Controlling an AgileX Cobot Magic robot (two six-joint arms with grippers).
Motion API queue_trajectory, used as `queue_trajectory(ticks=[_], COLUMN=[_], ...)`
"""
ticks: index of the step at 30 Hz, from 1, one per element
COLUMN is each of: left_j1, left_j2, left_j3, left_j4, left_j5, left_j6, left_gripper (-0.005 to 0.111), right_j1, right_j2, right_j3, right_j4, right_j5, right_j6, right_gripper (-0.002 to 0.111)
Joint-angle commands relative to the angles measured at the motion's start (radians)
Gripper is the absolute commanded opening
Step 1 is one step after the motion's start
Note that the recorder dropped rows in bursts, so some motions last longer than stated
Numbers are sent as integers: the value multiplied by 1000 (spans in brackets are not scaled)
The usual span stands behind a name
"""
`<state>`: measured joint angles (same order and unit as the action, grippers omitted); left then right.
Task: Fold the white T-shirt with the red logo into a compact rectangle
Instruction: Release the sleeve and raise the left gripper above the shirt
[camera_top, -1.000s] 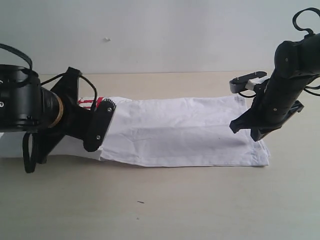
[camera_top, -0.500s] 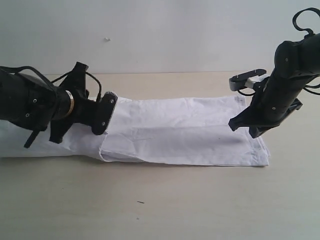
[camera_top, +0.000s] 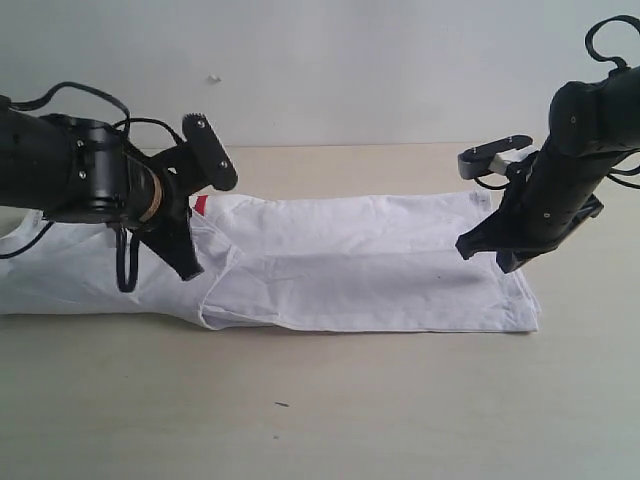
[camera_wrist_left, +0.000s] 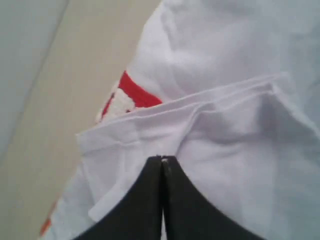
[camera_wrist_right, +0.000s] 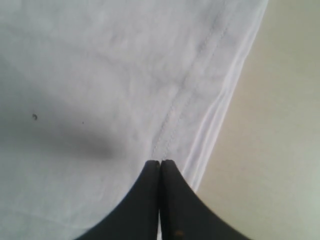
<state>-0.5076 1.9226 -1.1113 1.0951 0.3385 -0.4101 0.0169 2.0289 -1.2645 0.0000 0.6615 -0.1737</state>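
Nearest me is bare beige tabletop (camera_top: 320, 420) with a small dark speck (camera_top: 281, 404); beyond it the white T-shirt (camera_top: 380, 270) lies in a long folded band across the middle; my left gripper (camera_wrist_left: 161, 159) has its fingers pressed together at a folded edge near the red logo (camera_wrist_left: 134, 92); my right gripper (camera_wrist_right: 160, 162), fingers also pressed together, sits over the hem at the shirt's right end; behind stands a plain pale wall (camera_top: 350, 70).

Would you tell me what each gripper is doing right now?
Left gripper: jaws shut over the white T-shirt; grip unclear.
Right gripper: jaws shut at its edge; grip unclear.
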Motion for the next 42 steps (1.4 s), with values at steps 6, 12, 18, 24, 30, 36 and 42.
queue_trajectory(ticks=[6, 12, 18, 24, 30, 36, 42], left_j1=[216, 301, 289, 289, 273, 271, 246], left_j2=[37, 77, 145, 153, 153, 141, 114], left_j3=[-203, -203, -203, -203, -203, -283, -347], left_j4=[-1294, -1294, -1288, -1288, -1293, -1291, -1295], left_j5=[419, 333, 184, -24, -174, 18, 341], left_j6=[918, 897, 900, 833, 828, 851, 1090], left_gripper=[0, 0, 0, 0, 0, 0, 1], right_j1=[0, 0, 0, 0, 0, 0, 0], right_j2=[-10, -10, -10, -10, -10, -10, -10], right_j3=[1, 1, 1, 1, 1, 1, 1], right_j4=[0, 0, 49, 46, 46, 46, 48], right_j5=[1, -5, -13, -16, -41, -66, -62], right_j6=[-8, -8, -8, -8, -8, -8, -8], right_gripper=[0, 0, 0, 0, 0, 0, 0])
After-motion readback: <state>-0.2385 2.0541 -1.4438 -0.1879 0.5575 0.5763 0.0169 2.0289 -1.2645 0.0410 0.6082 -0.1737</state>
